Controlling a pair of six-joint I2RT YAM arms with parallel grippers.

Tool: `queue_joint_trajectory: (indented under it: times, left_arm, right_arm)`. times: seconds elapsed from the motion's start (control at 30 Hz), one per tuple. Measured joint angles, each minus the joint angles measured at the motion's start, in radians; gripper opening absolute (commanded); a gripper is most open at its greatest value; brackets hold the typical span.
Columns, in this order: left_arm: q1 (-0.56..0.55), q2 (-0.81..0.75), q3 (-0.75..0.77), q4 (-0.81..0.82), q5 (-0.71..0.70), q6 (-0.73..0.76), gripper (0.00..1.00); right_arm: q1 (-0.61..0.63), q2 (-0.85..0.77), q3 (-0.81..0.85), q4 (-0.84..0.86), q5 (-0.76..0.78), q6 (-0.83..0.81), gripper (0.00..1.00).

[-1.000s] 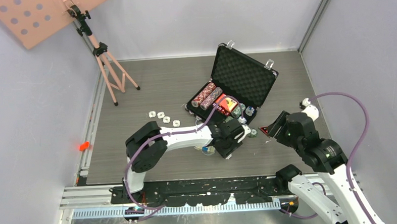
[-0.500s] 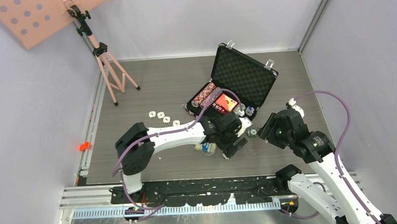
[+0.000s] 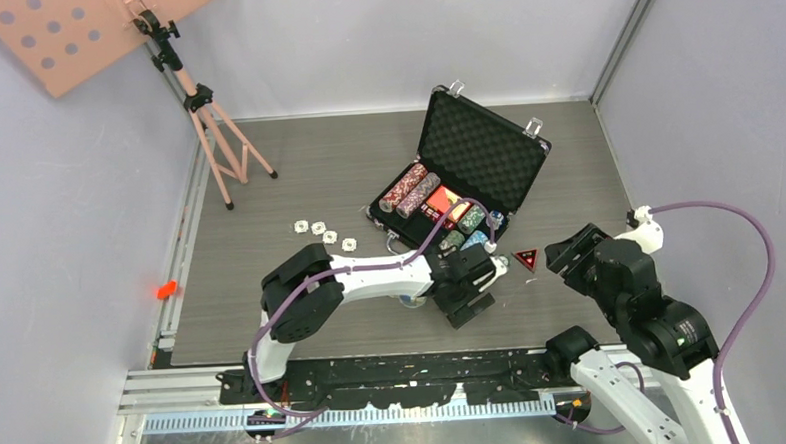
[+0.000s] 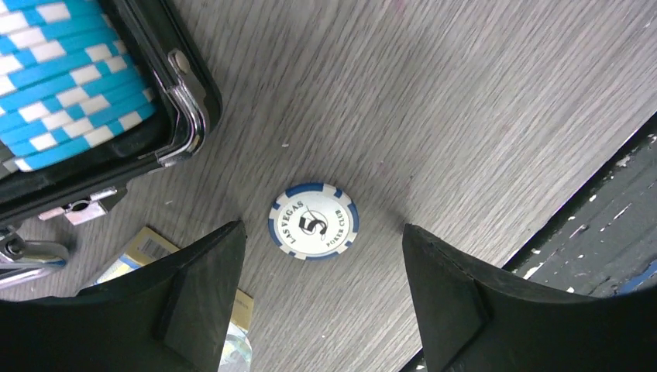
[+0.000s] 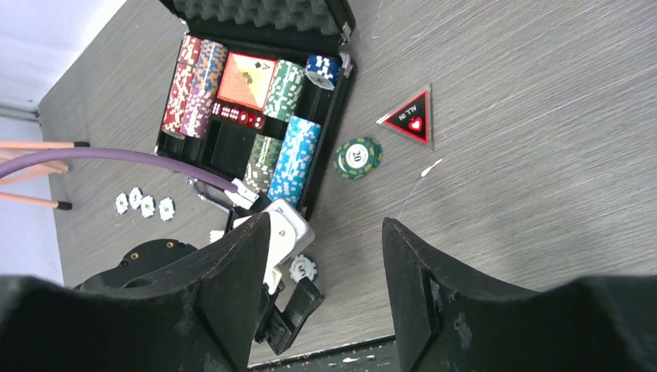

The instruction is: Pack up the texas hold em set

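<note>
While the pink tripod (image 3: 220,139) stood by the far left corner of the grey wood-grain counter (image 3: 297,176), a short row of four small white poker chips (image 3: 324,232) lay left of the middle. Right of them, toward the near edge, the left gripper (image 3: 469,291) hung low over the counter with its black fingers (image 4: 201,287) spread wide and nothing between the pads. A single blue-and-white poker chip marked with a 5 (image 4: 314,221) lay flat on the counter under the gap, touching neither finger.

Just beyond it, right of the middle, sat the black silver-trimmed briefcase (image 3: 486,148), its foam-lined lid raised toward the far right corner. The tray held rows of multicoloured poker chips (image 5: 293,167), a red card deck (image 5: 246,80) and tiny red dice (image 5: 239,116). Beside the near right corner of the briefcase, a green poker chip marked 20 (image 5: 358,157) lay flat on the counter, apart from the briefcase. A red-and-black triangular "ALL IN" marker (image 5: 409,116) lay just to its right.

Nearer the right edge, the right gripper (image 3: 570,246) was raised above the counter, its fingers (image 5: 232,294) parted and holding nothing.
</note>
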Motion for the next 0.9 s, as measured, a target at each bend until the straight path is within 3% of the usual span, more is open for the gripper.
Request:
queue_joint_trajectory:
  times: [0.1, 0.23, 0.4, 0.9]
  left_arm:
    - [0.0, 0.017, 0.024, -0.006, -0.013, -0.002, 0.71]
    - [0.0, 0.038, 0.055, -0.026, -0.029, 0.0, 0.5]
    - [0.004, 0.057, 0.088, -0.056, -0.029, 0.0, 0.33]
    - [0.023, 0.032, 0.08, -0.069, -0.022, 0.002, 0.27]
  right_arm:
    - [0.0, 0.002, 0.006, -0.007, 0.021, 0.0, 0.61]
    - [0.0, 0.004, 0.005, -0.021, 0.027, 0.0, 0.61]
    - [0.0, 0.005, 0.005, -0.024, 0.028, 0.0, 0.6]
    - [0.0, 0.056, -0.032, -0.02, -0.03, 0.0, 0.6]
